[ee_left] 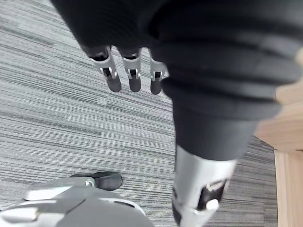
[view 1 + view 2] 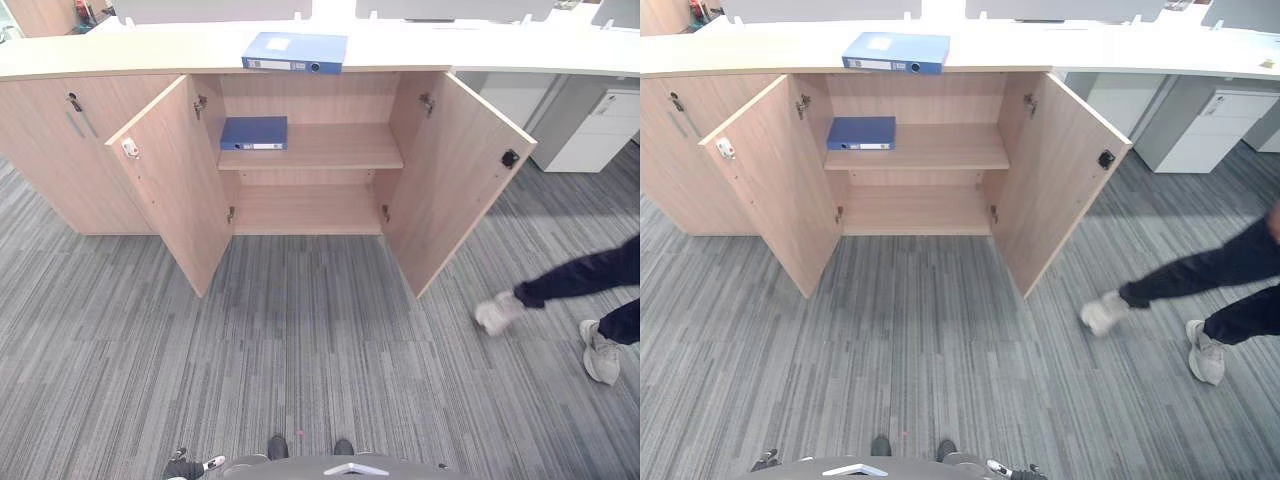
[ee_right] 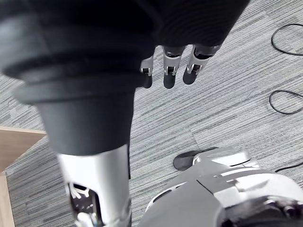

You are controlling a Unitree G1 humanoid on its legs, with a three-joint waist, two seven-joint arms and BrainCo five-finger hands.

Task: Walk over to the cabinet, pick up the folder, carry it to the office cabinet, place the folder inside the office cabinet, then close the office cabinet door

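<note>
Left hand (image 1: pixel 134 78) and right hand (image 3: pixel 169 71) are held above the carpet (image 2: pixel 300 340), fingers straight, slightly apart, nothing gripped. One blue folder (image 2: pixel 294 52) is laid on the far open cabinet's (image 2: pixel 440 170) top; a second folder (image 2: pixel 253 132) is shelved inside, left.

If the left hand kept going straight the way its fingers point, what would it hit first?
Probably the grey carpet: the left hand hangs open with its fingers aimed at it, though depth is unclear.
</note>
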